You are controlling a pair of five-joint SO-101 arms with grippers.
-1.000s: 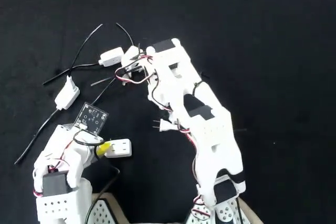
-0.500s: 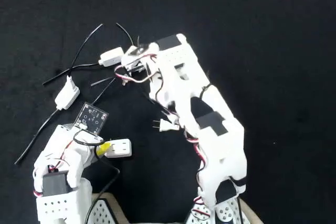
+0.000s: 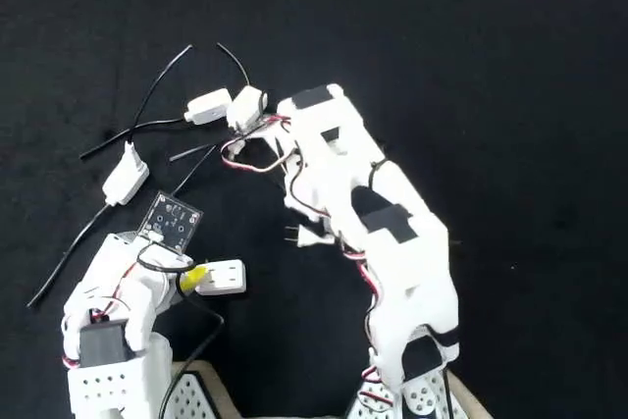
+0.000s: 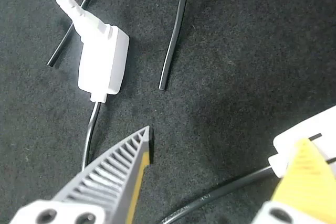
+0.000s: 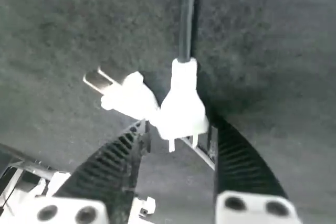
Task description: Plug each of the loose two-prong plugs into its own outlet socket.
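My right gripper (image 5: 178, 129) is part open around a white two-prong plug (image 5: 181, 109) with a black cable, at the back left of the black table (image 3: 510, 125). In the high view that plug (image 3: 245, 105) lies beside a white outlet socket (image 3: 208, 105). A second white piece with a metal tip (image 5: 123, 95) touches that plug. Another loose plug (image 3: 309, 235) lies under the right arm, prongs pointing left. My left gripper (image 4: 226, 137) is open near the front left, its yellow fingertip (image 3: 193, 279) against a white outlet socket (image 3: 224, 277).
A third white socket (image 3: 125, 172) on a black cable lies behind the left arm, seen up close as the white socket (image 4: 102, 59). Loose black cable pieces (image 3: 162, 80) are scattered around the back left. The right half of the table is bare cloth.
The right arm's upper part shifted slightly toward the front and right while its gripper stayed at the plug by the back socket. The left arm and the loose plug kept still.
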